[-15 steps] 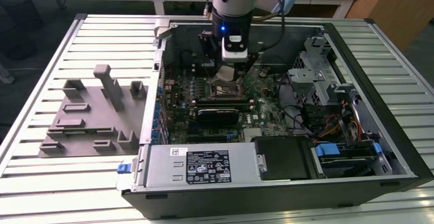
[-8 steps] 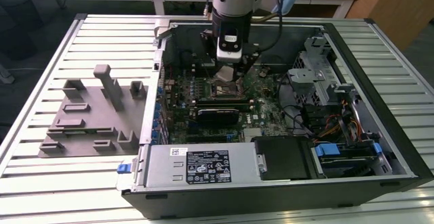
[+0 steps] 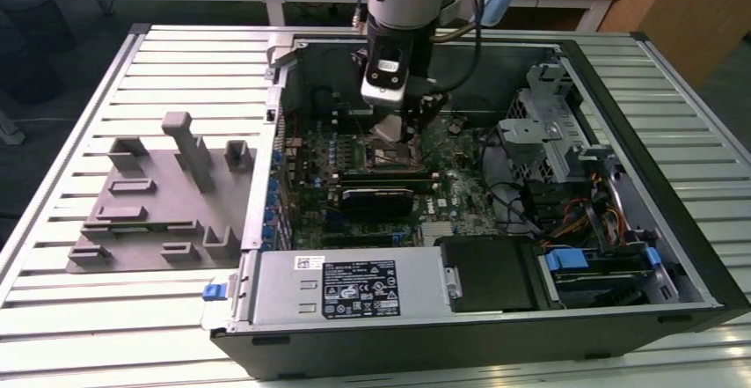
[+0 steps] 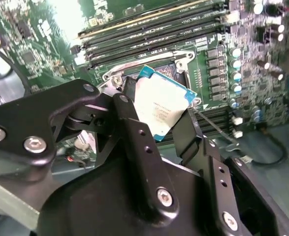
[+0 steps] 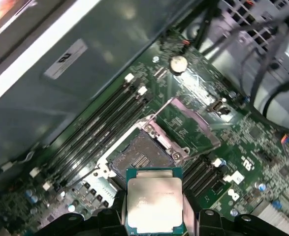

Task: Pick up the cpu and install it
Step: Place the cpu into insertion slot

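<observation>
Pickup is done — the gripper (image 4: 158,118) pinches the cpu (image 5: 154,204) by two opposite edges. The chip hangs tilted, just above the open socket (image 5: 140,158) on the motherboard inside the computer case (image 3: 470,344). The load plate (image 5: 192,123) is flipped up and the socket is bare — the cpu is not yet seated, so the install is left.

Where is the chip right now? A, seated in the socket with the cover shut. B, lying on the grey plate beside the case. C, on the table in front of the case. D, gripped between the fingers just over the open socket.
D: in the second wrist view the black fingers clamp the chip over the open socket.
</observation>
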Robot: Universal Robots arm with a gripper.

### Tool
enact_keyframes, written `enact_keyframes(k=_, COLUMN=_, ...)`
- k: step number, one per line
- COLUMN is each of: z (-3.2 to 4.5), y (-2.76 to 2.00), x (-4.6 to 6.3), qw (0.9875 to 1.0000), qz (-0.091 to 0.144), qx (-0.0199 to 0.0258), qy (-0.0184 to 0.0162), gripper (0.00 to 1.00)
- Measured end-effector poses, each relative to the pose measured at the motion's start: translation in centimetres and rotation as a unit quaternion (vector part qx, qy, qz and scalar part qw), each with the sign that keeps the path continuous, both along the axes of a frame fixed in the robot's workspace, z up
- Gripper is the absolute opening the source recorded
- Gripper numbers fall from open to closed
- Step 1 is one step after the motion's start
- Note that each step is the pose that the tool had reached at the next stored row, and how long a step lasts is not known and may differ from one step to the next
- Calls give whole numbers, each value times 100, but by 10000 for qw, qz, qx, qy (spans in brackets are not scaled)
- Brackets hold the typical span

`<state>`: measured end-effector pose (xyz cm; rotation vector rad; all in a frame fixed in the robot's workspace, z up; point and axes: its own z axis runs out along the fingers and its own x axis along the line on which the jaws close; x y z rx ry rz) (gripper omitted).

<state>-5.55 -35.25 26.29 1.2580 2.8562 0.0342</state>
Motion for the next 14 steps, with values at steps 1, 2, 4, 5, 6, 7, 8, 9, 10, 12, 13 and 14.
enact_keyframes(k=1, z=-1, y=0, x=0, qw=10000, qz=-90, qx=0, qy=0, gripper=54)
enact_keyframes(k=2, z=-1, y=0, x=0, qw=9998, qz=-180, qx=0, qy=0, gripper=54)
enact_keyframes(k=4, z=-3, y=0, x=0, qw=9994, qz=-360, qx=0, qy=0, gripper=54)
enact_keyframes(k=5, z=-4, y=0, x=0, qw=9990, qz=-449, qx=-1, qy=0, gripper=54)
enact_keyframes(k=6, z=-5, y=0, x=0, qw=9985, qz=-548, qx=-2, qy=0, gripper=54)
enact_keyframes(k=7, z=-6, y=0, x=0, qw=9980, qz=-638, qx=-2, qy=0, gripper=54)
enact_keyframes(k=8, z=-6, y=0, x=0, qw=9974, qz=-727, qx=-3, qy=0, gripper=54)
enact_keyframes(k=9, z=-7, y=0, x=0, qw=9967, qz=-817, qx=-3, qy=0, gripper=54)
enact_keyframes(k=10, z=-8, y=0, x=0, qw=9959, qz=-906, qx=-4, qy=0, gripper=54)
enact_keyframes(k=12, z=-11, y=0, x=0, qw=9941, qz=-1085, qx=-4, qy=0, gripper=54)
enact_keyframes(k=13, z=-12, y=0, x=0, qw=9931, qz=-1175, qx=-4, qy=0, gripper=54)
enact_keyframes(k=14, z=-14, y=0, x=0, qw=9919, qz=-1272, qx=-4, qy=0, gripper=54)
